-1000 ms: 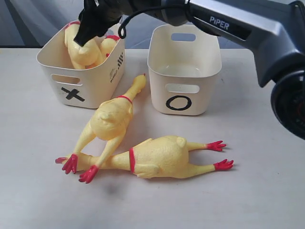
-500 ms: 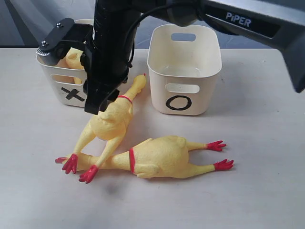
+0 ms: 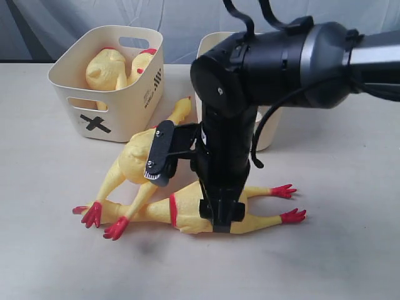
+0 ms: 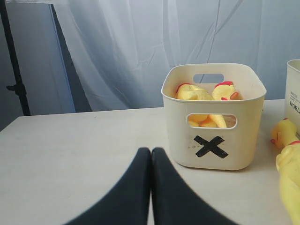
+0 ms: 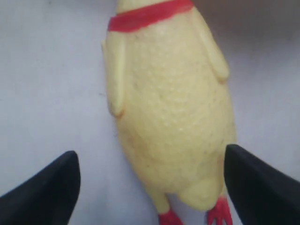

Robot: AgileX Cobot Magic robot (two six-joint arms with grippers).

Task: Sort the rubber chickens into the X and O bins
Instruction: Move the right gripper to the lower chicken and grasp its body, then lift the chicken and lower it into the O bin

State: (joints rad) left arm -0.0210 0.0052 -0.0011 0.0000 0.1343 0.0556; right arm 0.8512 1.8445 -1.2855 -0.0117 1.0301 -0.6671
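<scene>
The X bin (image 3: 109, 103) stands at the back left and holds two rubber chickens (image 3: 107, 69). Most of the O bin (image 3: 270, 128) is hidden behind my right arm. Two more chickens lie on the table. One (image 3: 137, 162) points its head between the bins, and the other (image 3: 187, 212) lies crosswise with its red feet (image 3: 289, 203) to the right. My right gripper (image 3: 220, 219) hangs open over this chicken's body (image 5: 168, 103), one finger (image 5: 47, 187) on each side, not touching. My left gripper (image 4: 151, 152) is shut and empty, held well above the table and pointing toward the X bin (image 4: 213, 124).
White curtains hang behind the table. In the left wrist view a black stand pole (image 4: 14, 70) rises at the far side, and the O bin's edge (image 4: 294, 89) and a chicken head (image 4: 282, 133) show beside the X bin.
My right arm has swung from over the X bin forward and down to the crosswise chicken. The two chickens stay in the X bin; those on the table have not moved.
</scene>
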